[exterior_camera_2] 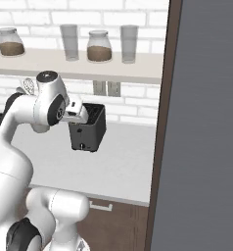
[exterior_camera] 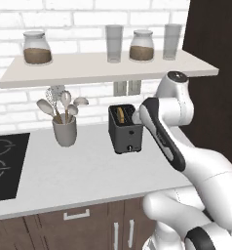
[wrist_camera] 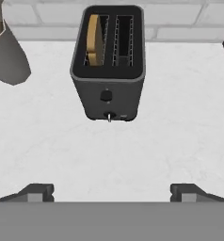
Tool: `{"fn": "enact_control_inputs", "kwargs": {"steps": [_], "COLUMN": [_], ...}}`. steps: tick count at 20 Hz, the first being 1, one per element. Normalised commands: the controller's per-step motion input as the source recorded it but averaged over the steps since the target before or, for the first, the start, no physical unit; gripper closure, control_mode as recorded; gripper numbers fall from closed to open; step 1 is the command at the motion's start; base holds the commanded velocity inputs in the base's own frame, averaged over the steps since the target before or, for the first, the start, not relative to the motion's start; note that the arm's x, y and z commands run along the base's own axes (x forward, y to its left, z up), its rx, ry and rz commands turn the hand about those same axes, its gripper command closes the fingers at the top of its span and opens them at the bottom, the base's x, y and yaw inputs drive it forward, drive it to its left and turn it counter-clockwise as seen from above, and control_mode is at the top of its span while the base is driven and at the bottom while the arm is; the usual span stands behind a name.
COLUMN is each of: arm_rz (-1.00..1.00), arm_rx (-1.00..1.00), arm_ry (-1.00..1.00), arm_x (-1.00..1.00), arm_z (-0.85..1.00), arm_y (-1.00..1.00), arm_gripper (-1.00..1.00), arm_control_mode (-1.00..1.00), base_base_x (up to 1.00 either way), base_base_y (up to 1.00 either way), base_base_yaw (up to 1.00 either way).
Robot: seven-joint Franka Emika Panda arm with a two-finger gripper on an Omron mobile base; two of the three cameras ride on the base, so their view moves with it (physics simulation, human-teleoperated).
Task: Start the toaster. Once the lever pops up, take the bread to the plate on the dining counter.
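My two-finger gripper (wrist_camera: 112, 193) hangs released, above and in front of the boxy dark grey toaster (wrist_camera: 108, 61). The brown bread slice (wrist_camera: 93, 40) stands in its left slot. Judged step: starting the toaster; next, press the small dark lever (wrist_camera: 106, 95).

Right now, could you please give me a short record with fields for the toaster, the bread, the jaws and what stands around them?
toaster: upright on the white worktop, two slots on top
bread: on edge in the left slot as the hand view shows it; right slot empty
lever: small dark tab on the front face, above the knob
gripper: jaws open, holding nothing, short of the toaster's front
utensil cup: grey, with spoons, between toaster and hob
shelf: two jars, two glasses
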Motion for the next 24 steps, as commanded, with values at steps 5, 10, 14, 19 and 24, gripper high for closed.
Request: {"fn": "enact_control_inputs", "kwargs": {"steps": [5,10,14,19,24], "arm_rz": [0.00,0.00,-0.01,0.00,0.00], "arm_rx": [0.00,0.00,0.00,0.00,0.00], "arm_ry": [-0.01,0.00,0.00,0.00,0.00], "arm_x": [0.15,0.39,0.51,0.24,0.13], "arm_z": [-0.14,-0.01,-0.08,-0.35,-0.49], "arm_y": [0.00,0.00,0.00,-0.07,-0.10], "arm_gripper": [-1.00,-1.00,-1.00,-1.00,-1.00], "arm_control_mode": [-1.00,-1.00,-1.00,-1.00,-1.00], "base_base_x": [0.00,0.00,0.00,0.00,0.00], "base_base_y": [0.00,0.00,0.00,0.00,0.00], "base_base_yaw": [0.00,0.00,0.00,0.00,0.00]}}
